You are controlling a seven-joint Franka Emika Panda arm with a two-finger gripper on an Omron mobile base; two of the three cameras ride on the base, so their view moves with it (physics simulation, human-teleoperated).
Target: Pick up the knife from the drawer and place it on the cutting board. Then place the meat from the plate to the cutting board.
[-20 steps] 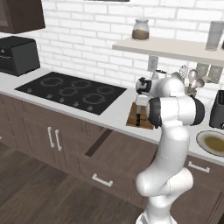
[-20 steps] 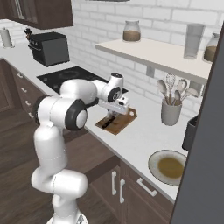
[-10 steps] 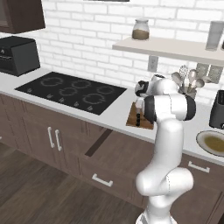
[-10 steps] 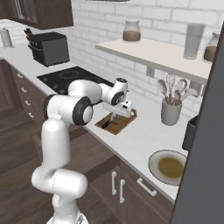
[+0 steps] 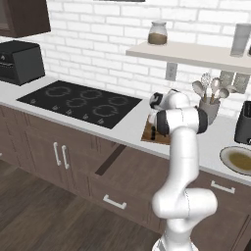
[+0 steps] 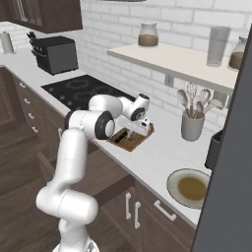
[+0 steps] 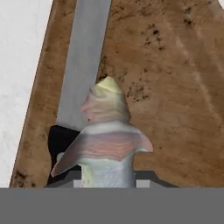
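Observation:
My gripper point(image 7: 109, 179) is shut on the meat point(image 7: 107, 131), a pale pink-and-cream cut that hangs just over the cutting board point(image 7: 170, 87). The knife point(image 7: 83, 65) lies flat on the board's left side, grey blade pointing away and black handle beside the meat. From the base, the gripper point(image 6: 142, 129) sits low over the board point(image 6: 129, 142) on the counter. The grey-rimmed plate point(image 6: 172, 179) with its brownish centre stands to the right. The drawer point(image 5: 132, 169) is pulled open below the board.
A grey holder with whisk and spoons point(image 6: 192, 125) stands behind the board, under a wall shelf point(image 6: 167, 56) with jars. The black cooktop point(image 5: 83, 100) is to the left, a toaster oven point(image 5: 19, 61) beyond it. A dark appliance point(image 5: 243, 125) stands by the plate.
The hand has come down and a little left over the cutting board with the meat in it; the elbow has swung left. The knife, plate and drawer have not moved.

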